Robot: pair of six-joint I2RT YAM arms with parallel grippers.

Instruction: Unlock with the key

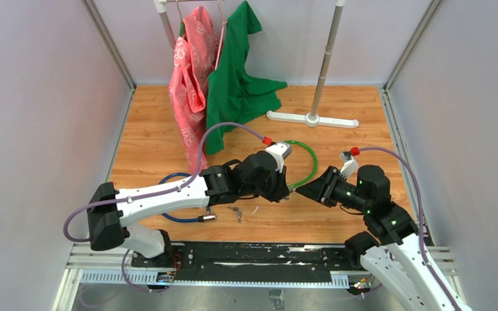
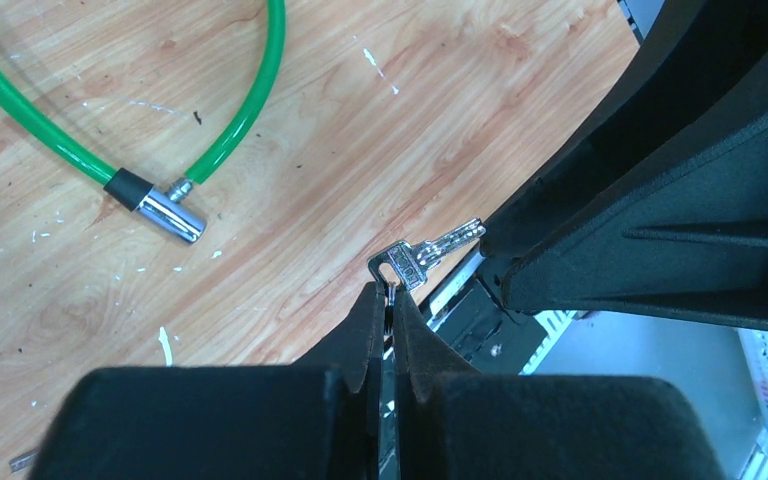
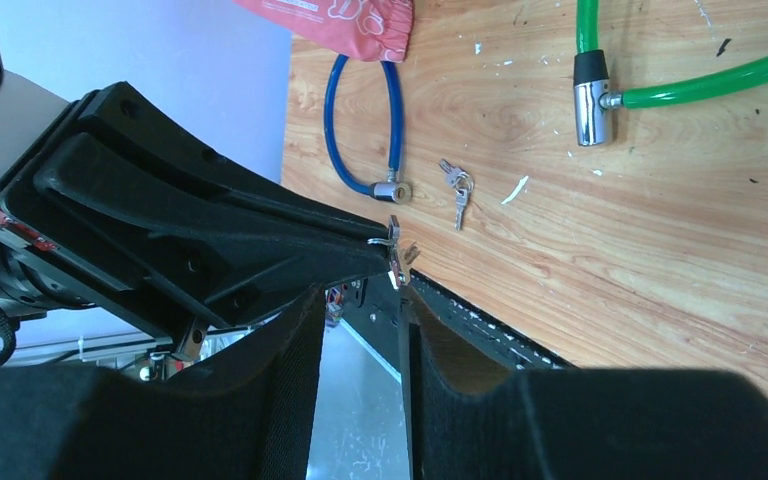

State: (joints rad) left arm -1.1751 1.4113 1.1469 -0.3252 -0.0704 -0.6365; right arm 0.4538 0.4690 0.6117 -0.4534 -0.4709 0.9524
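My left gripper [image 1: 284,190] [image 2: 391,292] is shut on the ring of a small silver key [image 2: 428,255], which sticks out past its fingertips above the wooden floor. My right gripper [image 1: 303,189] [image 3: 360,296] is open and faces the left one tip to tip. The key [image 3: 397,252] is just off its right fingertip, not between its fingers. The green cable lock [image 1: 306,162] lies on the floor beyond both grippers. Its silver lock head [image 2: 170,215] [image 3: 592,102] has the cable's other end plugged into its side.
A blue cable lock [image 1: 172,194] [image 3: 364,130] and a second bunch of keys [image 1: 235,211] [image 3: 457,186] lie on the floor under the left arm. Pink [image 1: 191,71] and green [image 1: 237,71] clothes hang on a rack [image 1: 311,118] at the back. Grey walls stand on both sides.
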